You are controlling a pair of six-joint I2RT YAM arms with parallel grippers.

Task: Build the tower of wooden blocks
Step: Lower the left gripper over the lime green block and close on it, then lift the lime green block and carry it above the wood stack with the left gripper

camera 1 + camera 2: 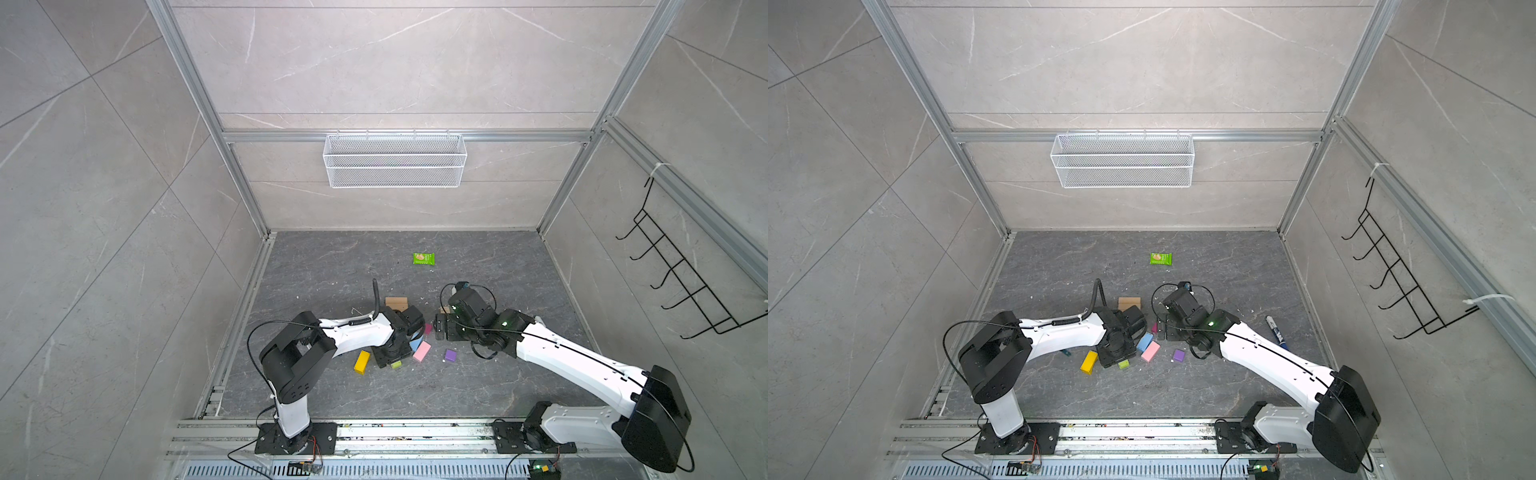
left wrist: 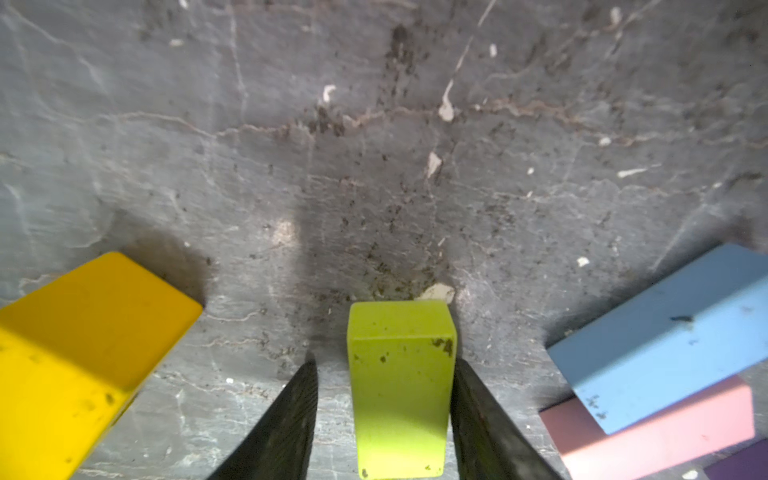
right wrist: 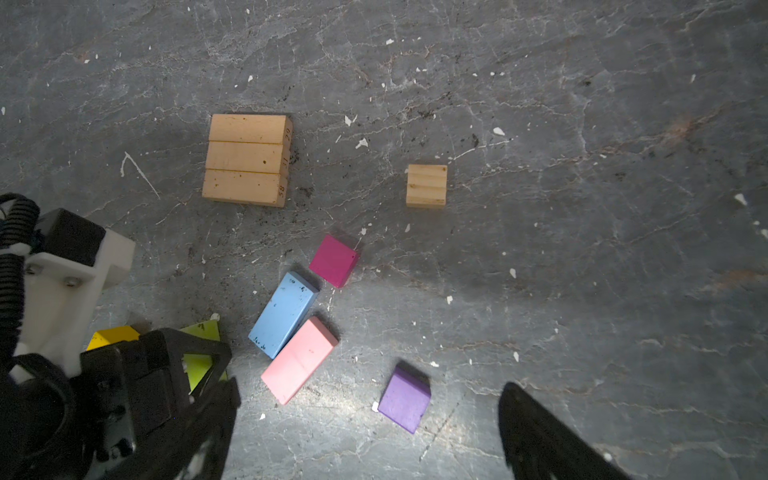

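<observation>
Left gripper (image 2: 386, 368) straddling lime block (image 2: 401, 386), not yet clenched.
One finger touches, other shows gap. Right gripper (image 3: 370, 390) released, empty. Yellow block (image 1: 362, 362) at lime's nine o'clock.

The dark grey marbled tabletop (image 3: 582, 124) is flecked with white chips; three tan bars (image 3: 246, 160) lie side by side, a small tan cube (image 3: 426, 185) apart from them; a magenta block (image 3: 333, 261), a light blue bar (image 3: 283, 314) touching a pink bar (image 3: 299, 360), a purple cube (image 3: 404, 400), a yellow bar (image 1: 362, 362) and a lime block (image 2: 401, 386) cluster nearby; a green snack packet (image 1: 423, 258) lies farther back; a marker (image 1: 1277, 332) lies to the right.
</observation>
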